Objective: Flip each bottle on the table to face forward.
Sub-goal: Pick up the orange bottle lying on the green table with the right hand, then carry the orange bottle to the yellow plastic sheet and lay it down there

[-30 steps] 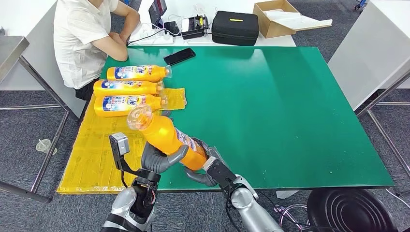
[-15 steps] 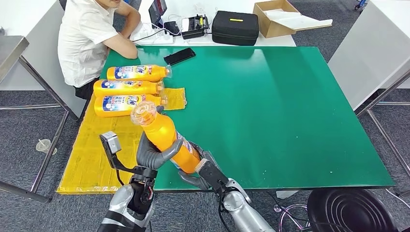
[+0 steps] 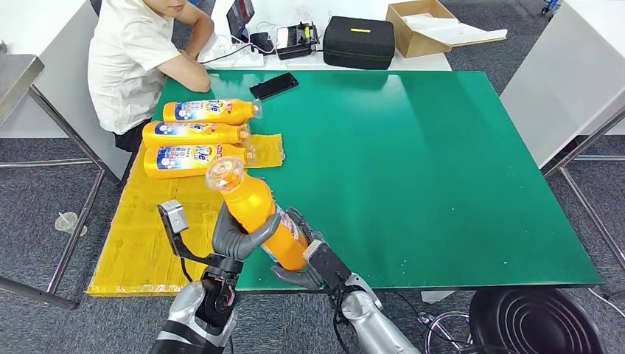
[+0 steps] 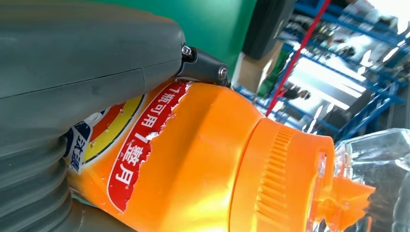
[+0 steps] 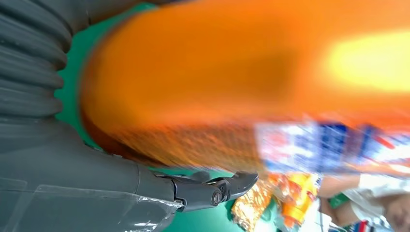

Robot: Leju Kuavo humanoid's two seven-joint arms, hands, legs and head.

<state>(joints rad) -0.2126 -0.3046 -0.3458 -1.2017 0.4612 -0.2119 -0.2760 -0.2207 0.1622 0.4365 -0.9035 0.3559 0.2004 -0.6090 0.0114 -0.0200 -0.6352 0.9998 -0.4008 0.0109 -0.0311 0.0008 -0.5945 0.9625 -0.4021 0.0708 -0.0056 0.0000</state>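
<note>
On mat: three bottles; fourth bottle in left hand.

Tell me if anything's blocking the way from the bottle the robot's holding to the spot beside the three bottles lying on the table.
Nothing visible does. The left hand holds the bottle just short of the row.

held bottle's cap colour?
Orange, ribbed cap under a clear cover, on the orange bottle. Clearest in the left wrist view.
</note>
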